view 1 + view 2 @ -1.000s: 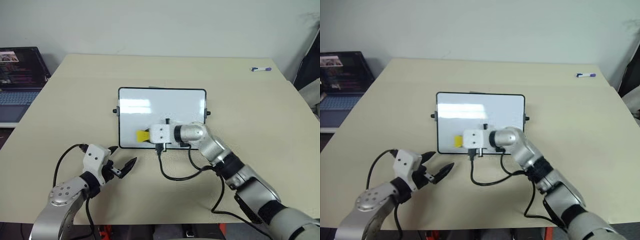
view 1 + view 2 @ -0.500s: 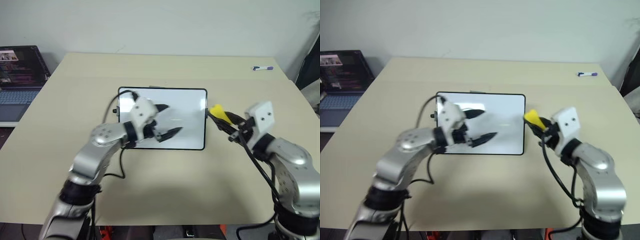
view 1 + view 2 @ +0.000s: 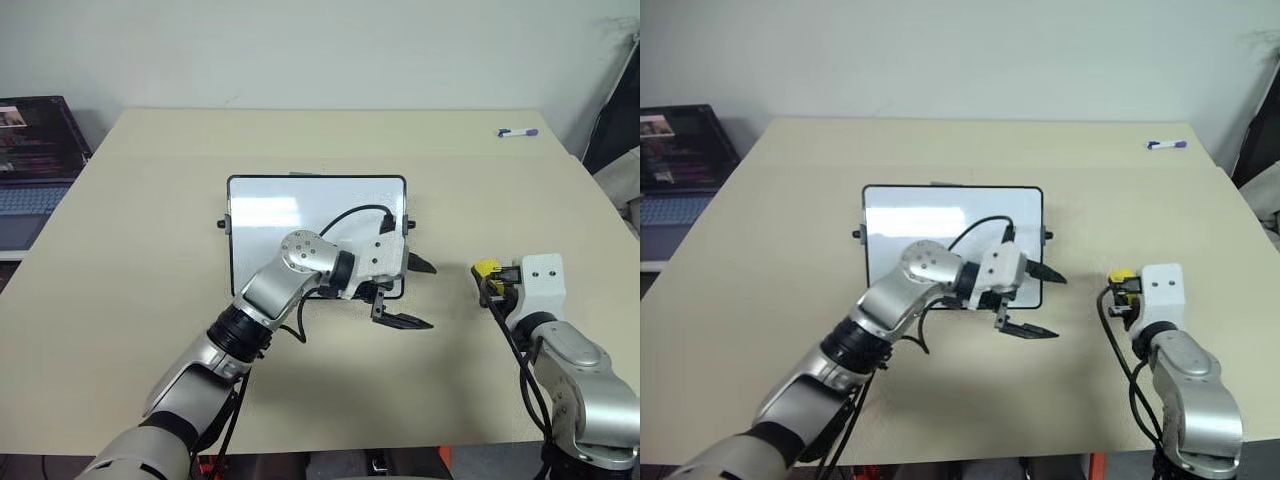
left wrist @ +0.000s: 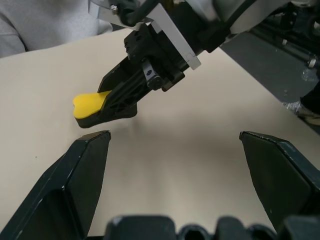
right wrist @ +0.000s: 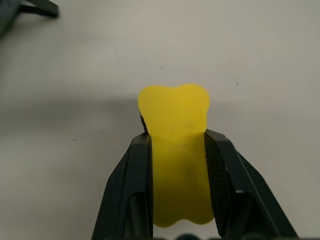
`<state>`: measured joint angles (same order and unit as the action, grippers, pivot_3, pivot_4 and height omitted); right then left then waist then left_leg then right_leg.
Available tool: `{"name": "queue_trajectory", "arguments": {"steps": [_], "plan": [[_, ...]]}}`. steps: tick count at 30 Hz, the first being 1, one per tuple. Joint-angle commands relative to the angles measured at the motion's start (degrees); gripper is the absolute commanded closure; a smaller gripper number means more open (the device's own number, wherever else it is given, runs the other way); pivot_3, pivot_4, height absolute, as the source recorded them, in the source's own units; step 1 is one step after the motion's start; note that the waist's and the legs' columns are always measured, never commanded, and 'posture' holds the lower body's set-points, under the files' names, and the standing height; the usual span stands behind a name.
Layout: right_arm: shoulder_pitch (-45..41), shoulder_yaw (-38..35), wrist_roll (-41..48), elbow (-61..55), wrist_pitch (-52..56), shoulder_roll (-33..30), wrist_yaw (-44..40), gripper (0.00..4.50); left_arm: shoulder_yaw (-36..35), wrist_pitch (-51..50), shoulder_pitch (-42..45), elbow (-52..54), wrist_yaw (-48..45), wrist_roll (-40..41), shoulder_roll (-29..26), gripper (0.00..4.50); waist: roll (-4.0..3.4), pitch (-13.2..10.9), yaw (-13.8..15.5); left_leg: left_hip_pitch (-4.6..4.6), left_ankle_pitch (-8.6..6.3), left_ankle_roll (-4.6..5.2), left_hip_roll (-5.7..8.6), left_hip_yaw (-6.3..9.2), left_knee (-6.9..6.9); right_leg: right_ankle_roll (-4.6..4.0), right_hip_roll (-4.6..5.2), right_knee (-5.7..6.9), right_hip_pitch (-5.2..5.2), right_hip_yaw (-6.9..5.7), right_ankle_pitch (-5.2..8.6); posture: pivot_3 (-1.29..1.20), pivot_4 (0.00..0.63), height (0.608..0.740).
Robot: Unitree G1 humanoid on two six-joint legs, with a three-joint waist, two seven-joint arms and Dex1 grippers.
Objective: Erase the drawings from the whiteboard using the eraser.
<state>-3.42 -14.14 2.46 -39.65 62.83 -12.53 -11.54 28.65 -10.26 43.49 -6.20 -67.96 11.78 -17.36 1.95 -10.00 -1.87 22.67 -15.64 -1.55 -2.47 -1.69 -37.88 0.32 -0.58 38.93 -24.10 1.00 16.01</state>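
The right gripper (image 5: 175, 145) is pinching the yellow eraser (image 5: 176, 150) beside the whiteboard (image 3: 270, 200), probably wiping is done, while the left gripper (image 3: 412, 294) is hanging spread wide.

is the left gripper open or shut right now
Open. The left gripper has its two black fingers spread wide apart over the table by the whiteboard, with nothing between them.

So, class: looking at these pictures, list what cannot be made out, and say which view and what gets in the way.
- The whiteboard's near right part: head views, covered by the left arm and left gripper.
- Any drawings under that arm: cannot tell.
- The eraser's dark underside: right wrist view, only the yellow top faces the camera; the right gripper's fingers cover its sides.
- The marker: head views, too small for detail.
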Motion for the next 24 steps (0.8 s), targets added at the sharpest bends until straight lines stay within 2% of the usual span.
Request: {"name": "queue_trajectory", "arguments": {"steps": [1,4,8,14,16,19,22,24], "plan": [[-1.9,-1.1,0.9,1.8,-1.2,1.1,1.5,3.43,0.7,3.3,0.8,-0.3,-0.7,-2.3,0.9,0.0,0.0,0.0,0.0,0.0,0.0,0.0,-0.01,-0.02,0.0,0.0,0.0,-0.01,0.0,0.02,0.0,0.0,0.15,0.74],[-3.2,-1.9,1.7,5.2,-2.4,2.5,2.7,3.43,1.1,4.9,0.3,-1.4,-0.3,-4.4,0.9,0.0,0.0,0.0,0.1,0.04,0.0,0.0,-0.01,-0.02,-0.03,-0.02,0.02,-0.03,-0.01,0.03,-0.01,0.0,0.15,0.74],[-3.7,-1.8,2.1,8.5,-4.9,2.3,3.1,2.17,0.5,5.1,-0.3,-2.1,0.5,-5.6,1.7,0.0,0.0,0.0,0.2,0.06,0.0,0.01,0.0,0.01,-0.03,-0.03,0.03,-0.04,-0.01,0.01,-0.02,0.0,0.15,0.74],[-4.7,-3.3,4.7,9.0,-9.0,2.1,2.7,0.01,-1.8,4.1,-2.2,-1.1,5.3,-6.6,2.4,0.0,-0.01,0.0,0.1,0.08,0.0,0.01,-0.01,0.0,-0.05,-0.06,0.03,-0.01,-0.01,0.03,-0.04,0.0,0.15,0.74],[-4.6,-3.4,6.1,6.8,-10.8,1.5,1.5,0.01,-4.1,2.6,-3.5,0.1,8.6,-6.1,2.4,0.0,-0.03,0.0,0.1,0.07,0.0,0.01,-0.02,0.0,-0.06,-0.07,0.03,0.01,-0.01,0.02,-0.05,0.0,0.15,0.74],[-2.0,-1.8,11.7,-0.6,-13.0,0.3,-4.6,0.01,-10.4,-3.3,-8.4,6.0,14.3,-3.9,0.4,0.0,-0.06,0.0,-0.1,0.08,0.0,0.01,-0.09,0.0,-0.03,-0.09,0.01,0.03,-0.05,0.03,-0.06,0.0,0.15,0.74],[2.5,0.9,15.5,-4.9,-13.5,-2.3,-9.6,0.01,-16.7,-10.7,-16.2,15.9,19.5,-1.8,-2.3,0.0,-0.08,0.0,-0.2,0.07,-0.01,0.01,-0.21,0.09,-0.02,-0.15,-0.02,0.03,-0.04,0.0,-0.09,0.0,0.15,0.74],[5.4,5.5,14.2,-5.0,-16.9,-3.5,-10.5,0.01,-24.1,-16.0,-24.8,24.2,24.6,-0.6,-4.8,0.0,-0.09,0.1,-0.2,0.05,-0.01,0.01,-0.23,0.14,0.0,-0.22,0.01,0.02,-0.03,-0.01,-0.13,0.0,0.15,0.74]]}}
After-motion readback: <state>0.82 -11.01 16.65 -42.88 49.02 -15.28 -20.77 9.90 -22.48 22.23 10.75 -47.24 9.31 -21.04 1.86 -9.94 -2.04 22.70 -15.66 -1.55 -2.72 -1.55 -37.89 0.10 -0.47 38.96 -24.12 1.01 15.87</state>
